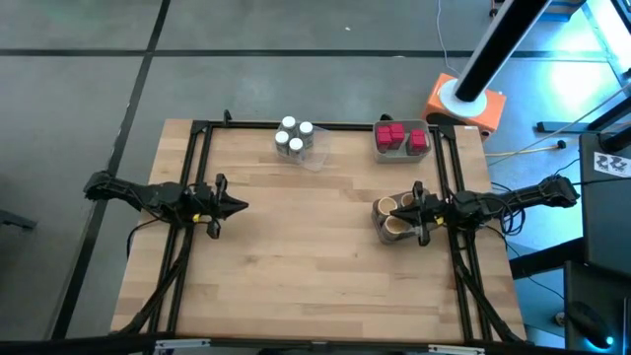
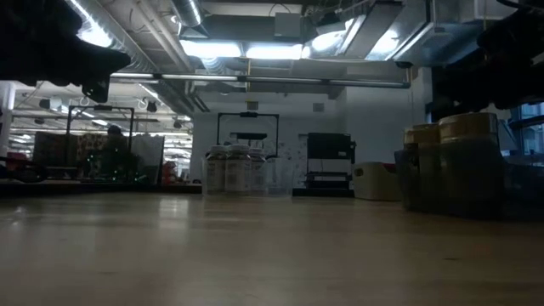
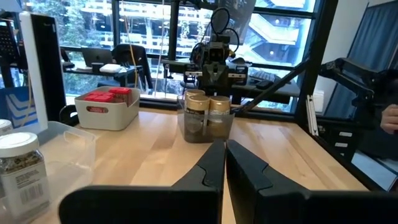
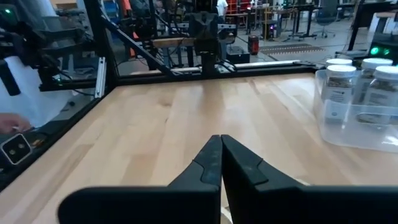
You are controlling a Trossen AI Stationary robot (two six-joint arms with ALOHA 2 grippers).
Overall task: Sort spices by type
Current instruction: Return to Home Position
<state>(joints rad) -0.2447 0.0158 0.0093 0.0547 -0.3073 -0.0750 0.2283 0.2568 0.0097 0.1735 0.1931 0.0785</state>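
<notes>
Bench (image 1: 315, 276): pale wood board with a black frame along its sides. It is the reference for every place below.

Left arm (image 1: 148, 195): dark, stretched in from the bench's left edge at about mid-depth. The left gripper (image 3: 224, 146) sits just inside that edge, raised off the wood and pointing toward the bench's right side. Its fingers are pressed together with nothing between them.

Right arm (image 1: 513, 197): dark, stretched in from the bench's right edge at about mid-depth. The right gripper (image 4: 221, 140) points toward the bench's left side and hangs over the dark tray. Its fingers are closed tip to tip and hold nothing.

Clear tray (image 1: 314, 156): at the bench's far edge, near the middle. Holds the white-lidded jars (image 1: 294, 137), four of them, upright and packed in a block.

Grey tray (image 1: 399, 155): at the bench's far right corner. Holds the red packets (image 1: 397, 135), several in two groups with a gap between, tops up.

Dark tray (image 1: 379, 225): near the bench's right edge, mid-depth, well apart from the other two trays. Holds the brown jars (image 1: 386, 206), round and upright with tan lids. They are partly hidden by the right gripper, so the count cannot be told.
</notes>
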